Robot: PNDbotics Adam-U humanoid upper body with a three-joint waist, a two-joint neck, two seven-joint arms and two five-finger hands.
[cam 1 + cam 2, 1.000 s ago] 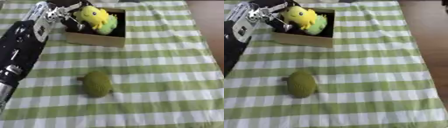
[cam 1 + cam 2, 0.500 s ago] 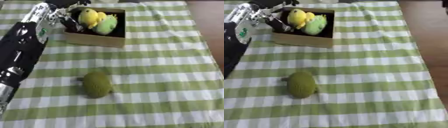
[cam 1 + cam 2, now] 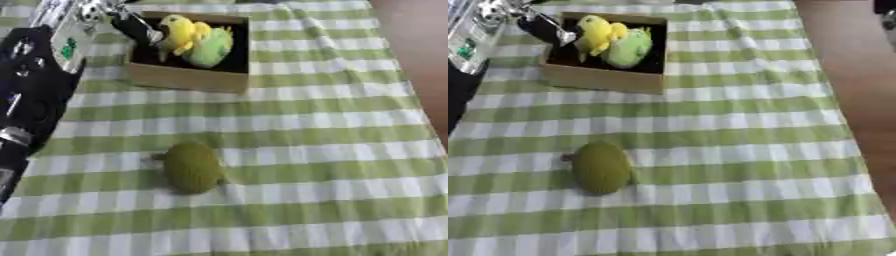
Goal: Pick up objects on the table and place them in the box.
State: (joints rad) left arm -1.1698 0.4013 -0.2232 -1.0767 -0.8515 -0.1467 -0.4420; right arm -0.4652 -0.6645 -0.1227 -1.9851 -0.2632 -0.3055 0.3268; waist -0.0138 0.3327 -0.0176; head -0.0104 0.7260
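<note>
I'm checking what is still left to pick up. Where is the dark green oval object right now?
The dark green oval object lies alone on the checked tablecloth, left of centre in the left eye view, nearer the camera than the box.

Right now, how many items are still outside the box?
1: the olive-green oval object lies on the checked cloth, nearer than the box. Nothing else visible outside it.

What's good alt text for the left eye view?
The robot's left hand reaches over the left side of a cardboard box holding a yellow toy and a green toy. A green oval object lies on the green-and-white checked tablecloth, nearer the camera.
</note>
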